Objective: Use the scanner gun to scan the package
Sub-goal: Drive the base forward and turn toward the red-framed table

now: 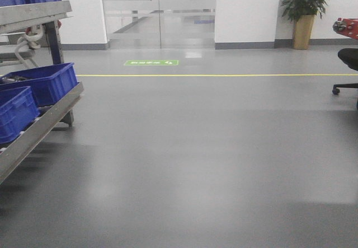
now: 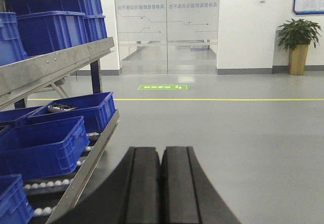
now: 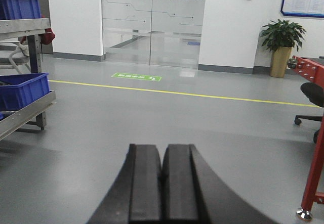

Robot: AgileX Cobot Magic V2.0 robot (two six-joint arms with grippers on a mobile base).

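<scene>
As the black left pincer (image 2: 161,183) and the black right pincer (image 3: 162,183), bottom centre, are pressed together and empty, locating the unseen scanner gun seems next.

This is looking like a factory or logistics hall. Blue plastic bins (image 2: 43,150) are sitting on a sloping metal roller rack (image 2: 55,64). A yellow line (image 1: 224,75) and a green floor sign (image 1: 151,62) are marking the smooth grey floor (image 1: 196,158). Frosted glass doors (image 2: 167,27) are closing the far wall near a potted plant (image 1: 305,15).
</scene>
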